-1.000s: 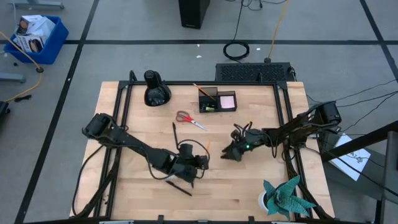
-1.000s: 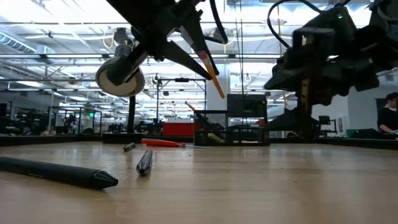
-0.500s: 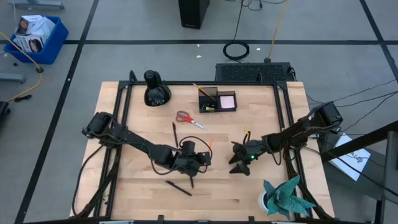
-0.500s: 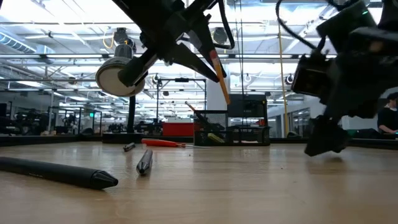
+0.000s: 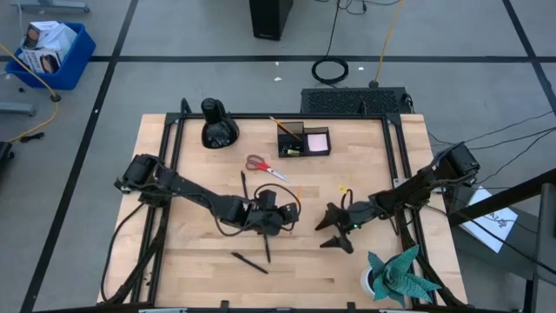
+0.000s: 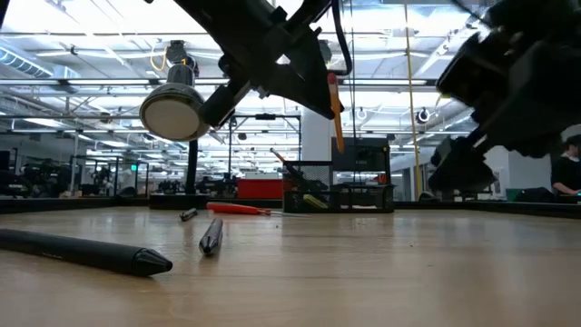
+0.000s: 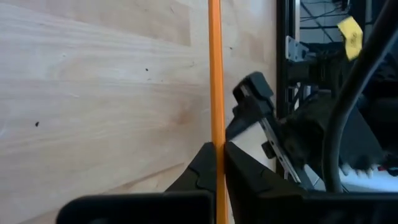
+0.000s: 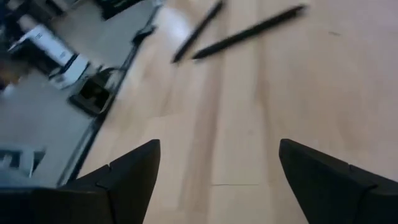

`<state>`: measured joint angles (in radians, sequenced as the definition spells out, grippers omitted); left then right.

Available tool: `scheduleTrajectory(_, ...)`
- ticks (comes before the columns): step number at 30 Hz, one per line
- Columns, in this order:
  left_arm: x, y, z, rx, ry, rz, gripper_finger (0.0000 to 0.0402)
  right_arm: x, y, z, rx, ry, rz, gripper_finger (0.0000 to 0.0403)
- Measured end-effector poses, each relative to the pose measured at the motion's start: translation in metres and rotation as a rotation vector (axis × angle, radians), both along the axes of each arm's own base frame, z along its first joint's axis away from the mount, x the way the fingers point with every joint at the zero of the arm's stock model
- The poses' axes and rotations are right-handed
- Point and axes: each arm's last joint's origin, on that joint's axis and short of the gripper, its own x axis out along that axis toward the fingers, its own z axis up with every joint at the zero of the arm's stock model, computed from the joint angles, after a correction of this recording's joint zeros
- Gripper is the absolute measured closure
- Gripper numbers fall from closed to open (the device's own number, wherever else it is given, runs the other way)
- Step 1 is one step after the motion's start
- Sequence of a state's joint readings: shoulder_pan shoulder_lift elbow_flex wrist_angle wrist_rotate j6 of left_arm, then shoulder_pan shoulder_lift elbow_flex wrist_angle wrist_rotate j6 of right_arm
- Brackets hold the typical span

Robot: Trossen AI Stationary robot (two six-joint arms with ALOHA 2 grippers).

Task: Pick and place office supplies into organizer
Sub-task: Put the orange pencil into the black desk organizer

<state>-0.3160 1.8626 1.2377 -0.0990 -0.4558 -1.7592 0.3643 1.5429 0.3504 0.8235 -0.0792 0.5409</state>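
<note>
Step in hand: the left gripper (image 7: 217,158) had its jaws closed tight on the orange-yellow pencil (image 7: 215,74), lifted clear of the worktop (image 5: 200,278) near its middle; judged the carry stage, the pencil picked but not yet placed
Pencil's attitude: held near upright, tilted a little, in the low view (image 6: 335,111); the shaft ran straight out between the jaws in the left wrist view
Organizer: the black organizer (image 5: 292,139) stood at the far edge of the worktop with the pink sticky-note pad (image 5: 317,141) in its lower tray; a pencil-like stick leaned out of its tall compartment
Next move: probably a carry toward the far edge, then the pencil tipped point-down over the tall compartment; the opening looked narrow, so alignment would matter before release
Right gripper: the right gripper (image 5: 333,229) hovered right of centre, jaws spread wide and holding nothing; two pens (image 8: 249,31) lay ahead of it in its wrist view
Left on the worktop: red-handled scissors (image 5: 264,167) between the left gripper and the organizer; a black pen (image 5: 248,263) near the front edge; another thin pen (image 5: 243,185) beside the left arm
In the way: the scissors lay close to the line to the organizer, though a raised carry should pass over them; the right arm stood near enough to mind
Others: a rounded black object (image 5: 217,126) at the far left; a teal paper plant (image 5: 398,272) at the front right corner
</note>
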Motion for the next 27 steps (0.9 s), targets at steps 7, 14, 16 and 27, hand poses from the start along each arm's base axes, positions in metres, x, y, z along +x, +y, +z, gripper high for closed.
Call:
scheduleTrajectory(7,0.002,0.006,0.0,-0.024,0.007,-0.008,0.0373,-0.005,0.021,0.003,-0.241,-0.131,0.13,0.009)
scheduleTrajectory(14,0.002,0.006,0.0,-0.043,0.0,0.001,0.0372,0.009,0.044,0.027,-0.641,-0.36,0.115,0.009)
scheduleTrajectory(16,0.003,0.006,0.0,-0.046,-0.006,0.002,0.0372,0.012,0.045,0.031,-0.753,-0.385,0.077,0.009)
scheduleTrajectory(27,0.006,0.009,0.004,-0.062,-0.052,0.015,0.0371,0.013,0.048,0.041,-1.213,-0.503,0.098,0.009)
